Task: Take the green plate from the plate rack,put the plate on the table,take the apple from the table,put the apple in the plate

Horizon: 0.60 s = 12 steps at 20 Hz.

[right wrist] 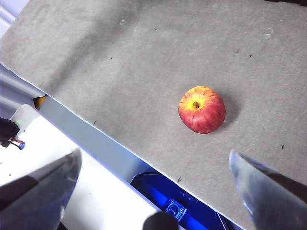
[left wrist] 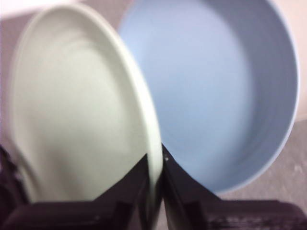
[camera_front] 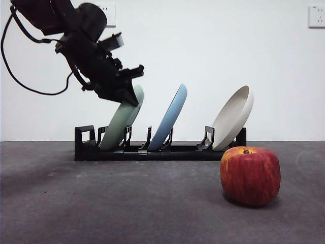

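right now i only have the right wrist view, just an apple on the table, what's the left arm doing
Observer: The left gripper is at the plate rack, its jaws closed on the rim of the green plate.
Operator: plate out of the rack yet
Observer: No, its lower edge sits in a slot at one end of the rack, leaning.
Operator: anything next to it
Observer: A light blue plate leans in the next slot, and a beige plate at the far end.
Operator: where's the apple from there
Observer: The apple stands on the table in front of the rack's beige-plate end, well apart from it.
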Each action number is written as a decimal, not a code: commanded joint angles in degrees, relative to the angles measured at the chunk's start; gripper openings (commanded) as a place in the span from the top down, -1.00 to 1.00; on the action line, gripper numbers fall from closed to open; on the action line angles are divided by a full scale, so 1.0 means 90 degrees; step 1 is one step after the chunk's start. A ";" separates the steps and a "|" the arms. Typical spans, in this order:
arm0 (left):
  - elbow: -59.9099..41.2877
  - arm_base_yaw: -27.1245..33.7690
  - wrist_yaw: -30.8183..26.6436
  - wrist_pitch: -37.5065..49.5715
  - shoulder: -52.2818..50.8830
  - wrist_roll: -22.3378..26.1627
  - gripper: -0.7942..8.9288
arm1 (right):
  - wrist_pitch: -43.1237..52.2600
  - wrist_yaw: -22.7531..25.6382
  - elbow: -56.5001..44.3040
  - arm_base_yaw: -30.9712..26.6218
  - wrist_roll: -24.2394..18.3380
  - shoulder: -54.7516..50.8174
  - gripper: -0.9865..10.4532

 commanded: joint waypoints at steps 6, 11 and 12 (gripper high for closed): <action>-0.0032 -0.0027 0.0248 -0.0044 -0.0449 -0.0138 0.85 | 0.0036 -0.0017 0.0019 0.0012 0.0039 0.0000 -0.33; -0.0032 -0.0029 0.0270 -0.0272 -0.1467 -0.0107 0.85 | 0.0036 -0.0017 0.0019 0.0012 0.0039 0.0000 -0.33; -0.0032 -0.0029 0.0304 -0.0449 -0.1739 -0.0078 0.85 | 0.0036 -0.0017 0.0019 0.0012 0.0039 0.0000 -0.33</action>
